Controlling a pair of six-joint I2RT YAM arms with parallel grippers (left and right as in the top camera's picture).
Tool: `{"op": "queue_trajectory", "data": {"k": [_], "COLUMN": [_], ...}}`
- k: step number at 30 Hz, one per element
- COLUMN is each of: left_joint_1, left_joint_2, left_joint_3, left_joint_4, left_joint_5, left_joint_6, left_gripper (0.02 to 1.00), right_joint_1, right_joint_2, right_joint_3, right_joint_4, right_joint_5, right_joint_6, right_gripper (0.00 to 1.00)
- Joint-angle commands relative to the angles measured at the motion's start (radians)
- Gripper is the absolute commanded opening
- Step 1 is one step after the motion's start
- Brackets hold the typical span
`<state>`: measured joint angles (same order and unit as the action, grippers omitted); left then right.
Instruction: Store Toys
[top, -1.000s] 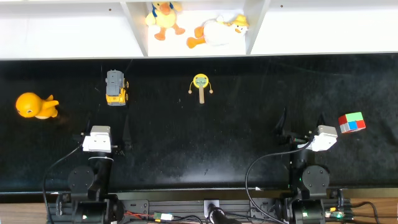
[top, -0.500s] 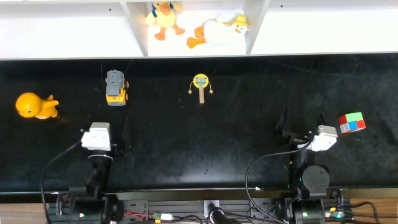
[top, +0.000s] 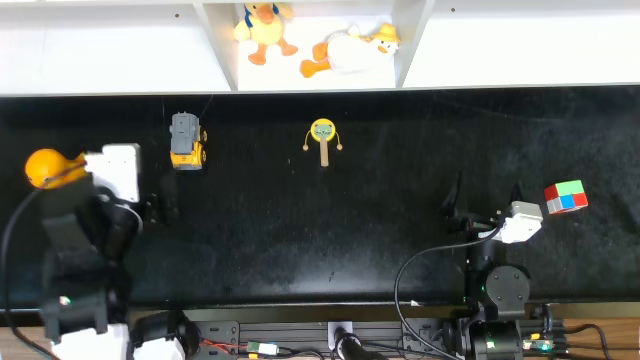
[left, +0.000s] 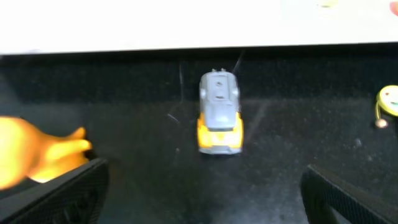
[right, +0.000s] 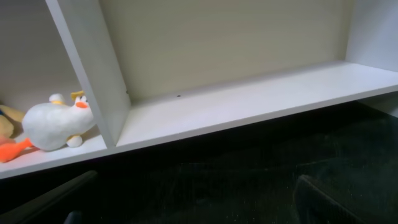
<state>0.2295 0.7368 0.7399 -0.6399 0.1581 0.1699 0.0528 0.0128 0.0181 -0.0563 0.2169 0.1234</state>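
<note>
A: Black tabletop (top: 400, 240), with a white shelf unit (top: 120, 45) along its far edge. What's in the shelf?

B: Two plush toys share the middle compartment: a yellow plush duck (top: 263, 28) and, beside it, a white plush duck (top: 345, 50) lying on its side.

A: And on the table?

B: From left to right: an orange duck (top: 45, 168), a grey-and-yellow toy truck (top: 186, 141), a small rattle drum (top: 322, 140) and, well apart at the right, a coloured cube (top: 565, 196).

A: Where's the left gripper (left: 205, 199)?

B: Its fingers are spread wide and hold nothing. The truck lies ahead of it, untouched, and the orange duck sits close by one finger.

A: The right gripper (top: 485, 200)?

B: It is raised near its base with fingers parted — nothing is in them. The cube lies just to its right.
</note>
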Motion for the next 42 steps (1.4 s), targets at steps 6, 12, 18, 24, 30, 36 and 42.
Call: {"op": "queue_trajectory", "data": {"k": [6,12,18,24,30,36,42], "left_joint_1": [0.422,0.583,0.653,0.715,0.726,0.724,0.721], "left_joint_2": [0.119,0.165,0.229,0.333,0.449,0.551,0.634], "left_joint_3": [0.089,0.128,0.164,0.211,0.233,0.236,0.237], "left_joint_4": [-0.010,-0.113,-0.132,-0.125,-0.067,0.028,0.099], "left_joint_5": [0.405,0.427,0.319,0.284,0.286,0.285,0.304], "left_joint_6": [0.304,0.444,0.485,0.485,0.484,0.484,0.484], "left_gripper": [0.993,0.996,0.996,0.998,0.998,0.998,0.996], "right_joint_1": [-0.002,-0.002,-0.002,-0.002,-0.002,-0.002,-0.002], "right_joint_2": [-0.008,-0.008,-0.008,-0.008,-0.008,-0.008,-0.008], "right_joint_3": [-0.014,-0.014,-0.014,-0.014,-0.014,-0.014,-0.014], "right_joint_4": [0.001,0.001,0.001,0.001,0.001,0.001,0.001], "right_joint_5": [0.001,0.001,0.001,0.001,0.001,0.001,0.001], "right_joint_6": [0.004,0.004,0.004,0.004,0.004,0.004,0.004], "right_gripper": [0.996,0.993,0.996,0.996,0.996,0.993,0.993]}}
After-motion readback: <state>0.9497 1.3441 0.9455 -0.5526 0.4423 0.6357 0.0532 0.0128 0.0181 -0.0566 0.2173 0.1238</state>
